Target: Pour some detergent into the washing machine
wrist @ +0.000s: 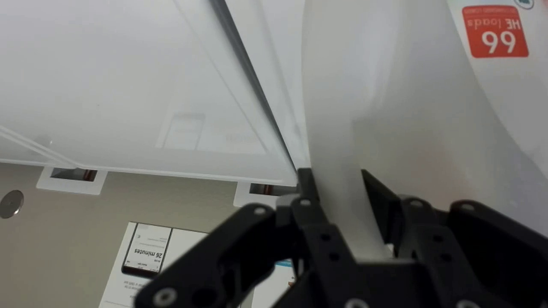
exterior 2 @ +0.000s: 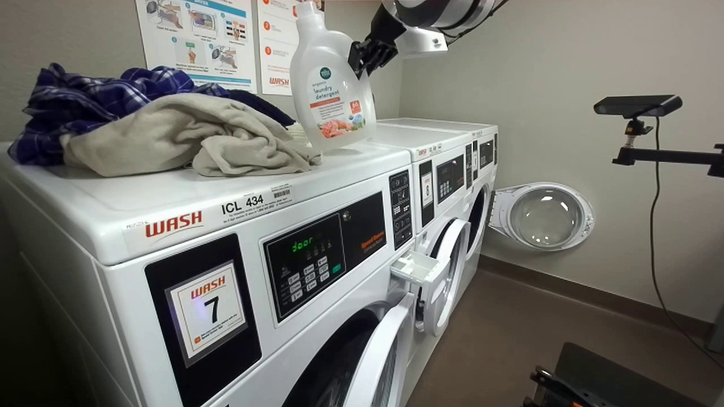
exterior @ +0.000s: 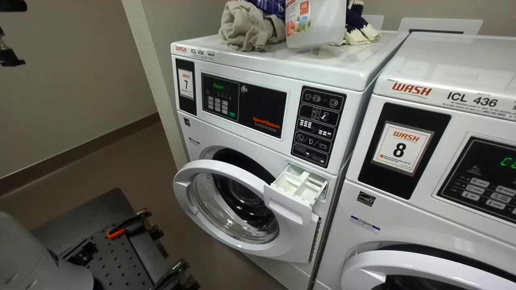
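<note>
The detergent is a large white translucent bottle, seen in both exterior views (exterior: 322, 24) (exterior 2: 334, 107) and in the wrist view (wrist: 419, 107). It is above the top of the washing machine (exterior: 250, 139) (exterior 2: 113, 215), slightly tilted; I cannot tell whether its base touches. My gripper (exterior 2: 362, 59) (wrist: 336, 173) is shut on the bottle's handle, a finger on each side. The cap end is cut off in an exterior view; the other shows the bottle's white neck. The detergent drawer (exterior: 288, 205) (exterior 2: 435, 280) is pulled out. The porthole door (exterior: 182, 193) stands open.
Beige cloth (exterior: 246, 26) (exterior 2: 243, 130) and blue plaid cloth (exterior 2: 113, 107) lie on the machine's top beside the bottle. The washer marked ICL 436 (exterior: 427, 96) adjoins it, door open. Posters (exterior 2: 198, 34) hang behind. A camera (exterior 2: 639, 106) sits on a stand.
</note>
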Controlling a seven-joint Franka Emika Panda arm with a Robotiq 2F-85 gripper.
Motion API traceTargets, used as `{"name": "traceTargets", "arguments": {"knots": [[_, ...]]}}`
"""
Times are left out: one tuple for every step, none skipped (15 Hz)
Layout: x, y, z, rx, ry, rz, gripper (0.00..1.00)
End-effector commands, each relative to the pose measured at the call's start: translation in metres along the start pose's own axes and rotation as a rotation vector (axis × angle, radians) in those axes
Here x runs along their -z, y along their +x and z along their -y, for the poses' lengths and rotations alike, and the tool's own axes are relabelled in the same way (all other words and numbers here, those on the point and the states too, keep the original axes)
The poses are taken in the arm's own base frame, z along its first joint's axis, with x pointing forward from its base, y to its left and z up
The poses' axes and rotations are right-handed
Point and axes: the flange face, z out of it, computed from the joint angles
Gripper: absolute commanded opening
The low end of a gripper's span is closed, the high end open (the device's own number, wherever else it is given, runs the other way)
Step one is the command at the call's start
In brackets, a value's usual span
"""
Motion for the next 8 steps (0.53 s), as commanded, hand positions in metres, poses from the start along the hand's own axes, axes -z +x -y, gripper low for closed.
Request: {"name": "traceTargets", "arguments": {"knots": [[0.026, 0.027, -0.01, 0.005, 0.0, -0.026, 0.07], [0.029, 0.029, -0.011, 0.022, 0.0, -0.017, 0.07], [0.033, 0.03, -0.011, 0.051, -0.001, -0.002, 0.07], [0.036, 0.032, -0.012, 0.075, -0.003, 0.016, 0.07], [0.04, 0.033, -0.014, 0.104, -0.006, 0.038, 0.07], [0.042, 0.034, -0.016, 0.127, -0.009, 0.057, 0.07], [0.045, 0.035, -0.018, 0.15, -0.01, 0.076, 0.07], [0.049, 0.036, -0.02, 0.172, -0.005, 0.097, 0.07]]}}
